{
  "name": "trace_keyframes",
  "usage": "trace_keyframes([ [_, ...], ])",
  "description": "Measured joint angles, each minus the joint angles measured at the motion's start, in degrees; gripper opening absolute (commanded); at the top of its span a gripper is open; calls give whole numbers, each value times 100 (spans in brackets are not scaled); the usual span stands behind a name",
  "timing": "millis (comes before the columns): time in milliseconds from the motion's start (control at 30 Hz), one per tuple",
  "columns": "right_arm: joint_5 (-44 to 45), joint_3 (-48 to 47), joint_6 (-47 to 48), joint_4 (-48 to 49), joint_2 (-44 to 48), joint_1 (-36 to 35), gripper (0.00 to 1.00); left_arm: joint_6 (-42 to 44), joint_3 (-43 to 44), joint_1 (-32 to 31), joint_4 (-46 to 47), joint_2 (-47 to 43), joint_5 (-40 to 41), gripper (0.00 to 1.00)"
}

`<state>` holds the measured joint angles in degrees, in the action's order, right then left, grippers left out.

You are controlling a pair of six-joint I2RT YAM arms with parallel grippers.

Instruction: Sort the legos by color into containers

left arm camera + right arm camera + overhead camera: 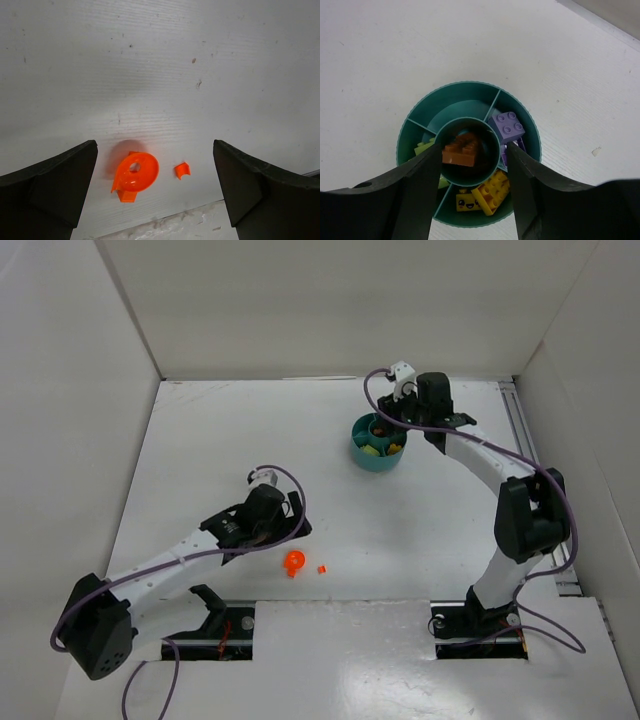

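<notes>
The left pincer (155,150) hangs fully spread over the worktop (160,60), holding nothing. A round orange piece (135,171) and a small orange piece (182,170) lie between its fingers, just apart from each other.

The right pincer (474,147) is spread above the tub (465,90), its fingers either side of the centre ring, where a brown brick (462,151) lies. The wedge sections hold a purple brick (506,126), yellow bricks (487,192) and a pale green brick (422,147).
</notes>
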<state>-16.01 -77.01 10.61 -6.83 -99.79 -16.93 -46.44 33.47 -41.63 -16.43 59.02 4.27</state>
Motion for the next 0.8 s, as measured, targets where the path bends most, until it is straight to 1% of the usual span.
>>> trace_keyframes([
  [167,66,116,13,-9,234,-57,61,-284,-234,0,-190,-227,-94,100],
  [300,236,610,11,-26,984,-162,61,-651,-501,-103,-356,-570,-107,89],
  [333,282,782,7,-13,1235,-208,61,-730,-588,-138,-396,-675,-114,84],
  [433,372,1318,-44,7,2017,-321,62,-951,-872,-197,-472,-1014,-166,76],
  [467,385,1510,-59,7,2277,-358,62,-1001,-968,-208,-485,-1128,-190,71],
  [567,472,2098,-160,24,2942,-448,62,-1104,-1222,-216,-498,-1429,-269,64],
  [600,483,2164,-168,17,3003,-455,62,-1130,-1287,-216,-501,-1506,-293,59],
  [700,568,2721,-291,-72,3495,-472,62,-1152,-1401,-216,-470,-1615,-337,54],
  [733,608,2813,-323,-125,3582,-481,62,-1150,-1434,-216,-459,-1624,-339,54],
  [767,638,2876,-354,-175,3652,-487,62,-1145,-1460,-216,-446,-1604,-341,49],
  [800,664,2927,-376,-197,3716,-492,62,-1147,-1484,-216,-415,-1563,-341,46],
])
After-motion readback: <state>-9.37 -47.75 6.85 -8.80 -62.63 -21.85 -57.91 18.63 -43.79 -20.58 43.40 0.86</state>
